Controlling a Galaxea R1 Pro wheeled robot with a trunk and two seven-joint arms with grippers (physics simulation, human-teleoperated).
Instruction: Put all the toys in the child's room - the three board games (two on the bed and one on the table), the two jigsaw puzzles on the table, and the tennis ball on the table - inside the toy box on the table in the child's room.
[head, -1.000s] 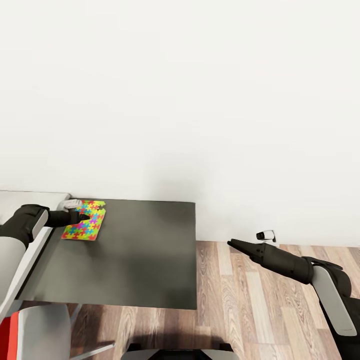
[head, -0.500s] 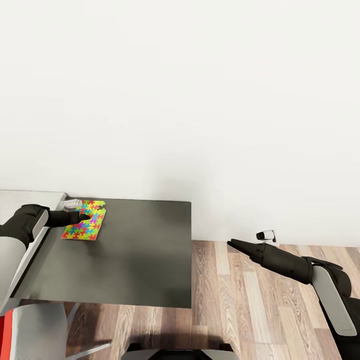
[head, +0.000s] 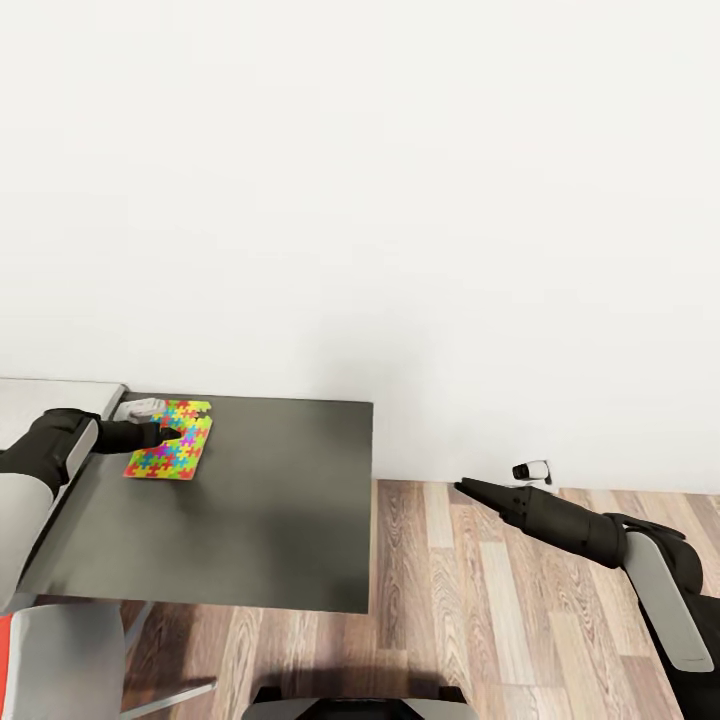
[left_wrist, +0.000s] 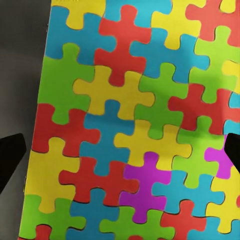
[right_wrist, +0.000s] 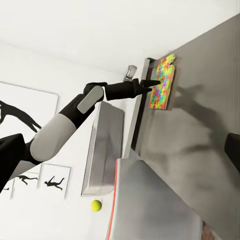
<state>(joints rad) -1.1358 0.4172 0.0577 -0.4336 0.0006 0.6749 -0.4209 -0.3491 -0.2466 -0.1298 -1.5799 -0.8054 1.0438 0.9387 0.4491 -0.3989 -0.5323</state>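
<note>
One jigsaw puzzle (head: 168, 455) is held up above the dark-grey wing of the table (head: 270, 500), near the back left. My left gripper (head: 168, 432) holds it, its fingers spread wide. In the left wrist view the puzzle (left_wrist: 130, 120) is close up, one fingertip (left_wrist: 9, 156) beside its edge and the other over it. My right gripper (head: 462, 487) hangs over the wood floor to the right of the table, open and empty. The right wrist view looks back at the puzzle (right_wrist: 162, 89) and, further off, the tennis ball (right_wrist: 96, 205). The board games and toy box are out of view.
A grey chair with red trim (head: 60, 650) stands at the table's near left corner. The light-grey table top (head: 50, 392) joins the wing at the left. The small pale object (head: 140, 405) near that joint is my left wrist camera. The small white and black thing by my right gripper is my right wrist camera.
In the picture the table and chair have slid a little to the left. Both arms, the puzzle in my left gripper and the right wrist camera hold their places.
</note>
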